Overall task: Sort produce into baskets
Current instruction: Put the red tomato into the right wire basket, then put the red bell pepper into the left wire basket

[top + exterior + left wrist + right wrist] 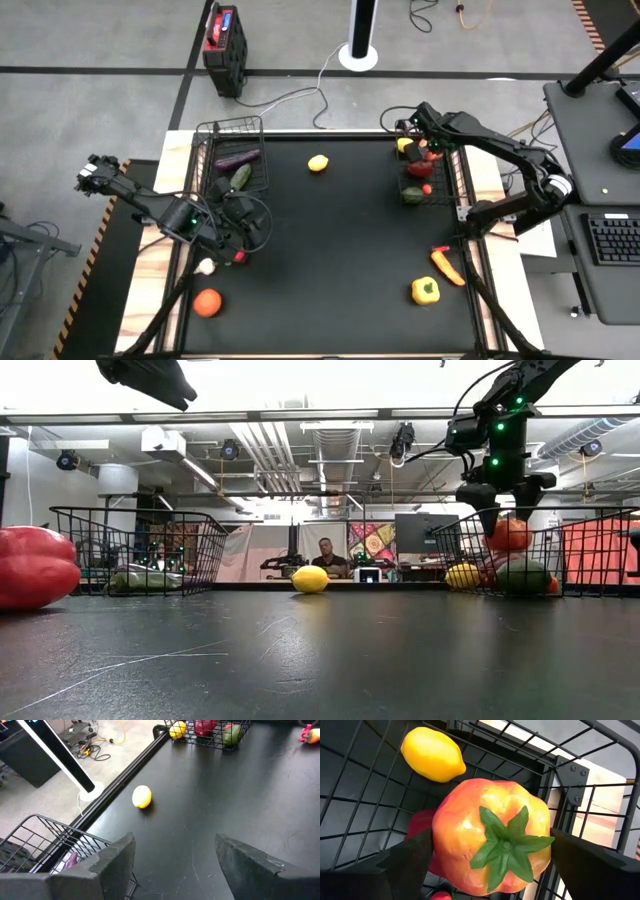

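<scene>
Over the right-hand basket [432, 178] at the far right of the bench [340, 260], the right gripper [428, 150] holds an orange-red tomato [490, 837] between its fingers [405, 857], green calyx facing the wrist camera. The low view shows the tomato [510, 535] hanging at about the height of the basket rim, with the arm coming down from above. Beneath it in that basket lie a yellow lemon [432, 754], a green piece [523, 575] and some red pieces, one partly hidden behind the tomato.

The left gripper [235, 225] hovers near the bench's left edge, just in front of the left-hand basket [232, 152], with its fingers [112, 862] spread wide and nothing between them. That basket holds a purple eggplant [237, 158] and a green cucumber [241, 177].

Loose produce on the bench: a second lemon [318, 162] near the far edge between the two baskets, a white garlic [205, 266] and a small red piece [239, 257] close to the left gripper, an orange tomato [207, 302] at the near left, a yellow pepper [425, 291] at the near right, and a long orange-and-red piece [446, 264] just beside it. A large red pepper [35, 568] fills the left edge of the low view.

A person [326, 555] sits far back in the room beyond the bench.
</scene>
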